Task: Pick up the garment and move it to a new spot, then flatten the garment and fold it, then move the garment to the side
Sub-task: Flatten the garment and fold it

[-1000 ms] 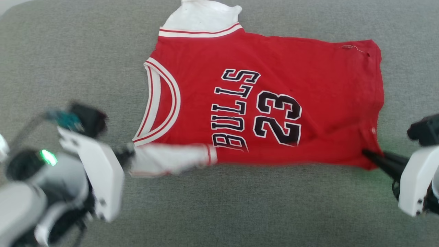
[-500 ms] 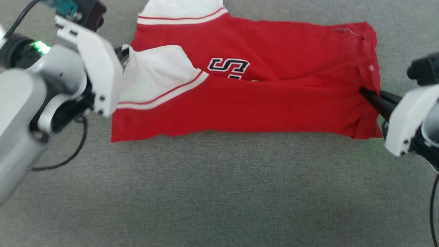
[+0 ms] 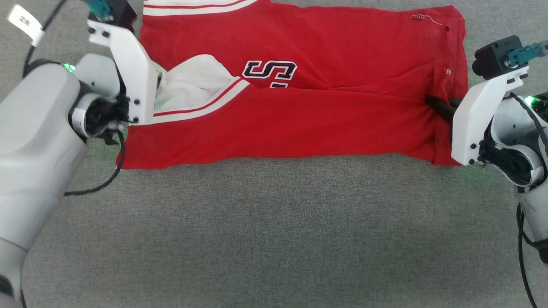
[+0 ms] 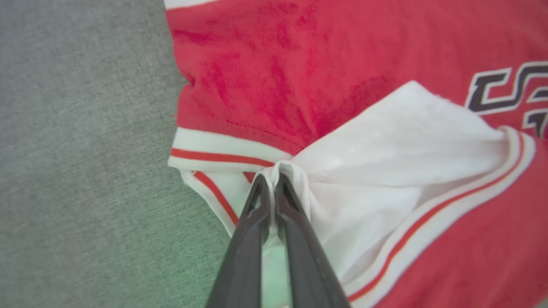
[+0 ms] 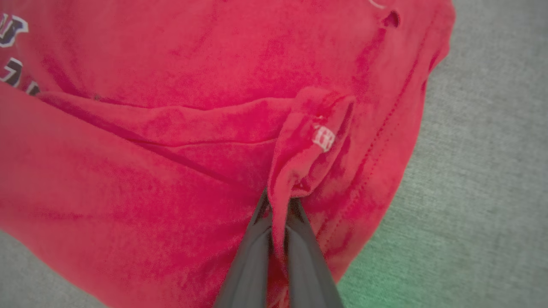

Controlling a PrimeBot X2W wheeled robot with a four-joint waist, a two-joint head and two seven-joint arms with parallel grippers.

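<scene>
The garment [image 3: 299, 124], a red jersey, lies folded lengthwise on the grey surface. Its near half is laid over the far half, and only part of the black-and-white lettering [image 3: 269, 70] shows. My left gripper [image 3: 159, 80] is at the garment's left end, shut on the edge of the white sleeve [image 4: 376, 141]; in the left wrist view its fingertips [image 4: 270, 182] pinch the cloth by the striped trim. My right gripper [image 3: 431, 102] is at the right end, shut on a bunched fold of the red hem [image 5: 308, 141], with its fingers [image 5: 257, 239] closed around it.
Grey woven fabric [image 3: 274, 239] covers the whole work surface, with open room in front of the garment. A black cable [image 3: 109, 179] loops under my left arm. A white tag [image 3: 23, 23] hangs at the upper left.
Both grippers carried the garment's near edge up and over the far half, covering most of the lettering and numbers. The head camera's view also shifted.
</scene>
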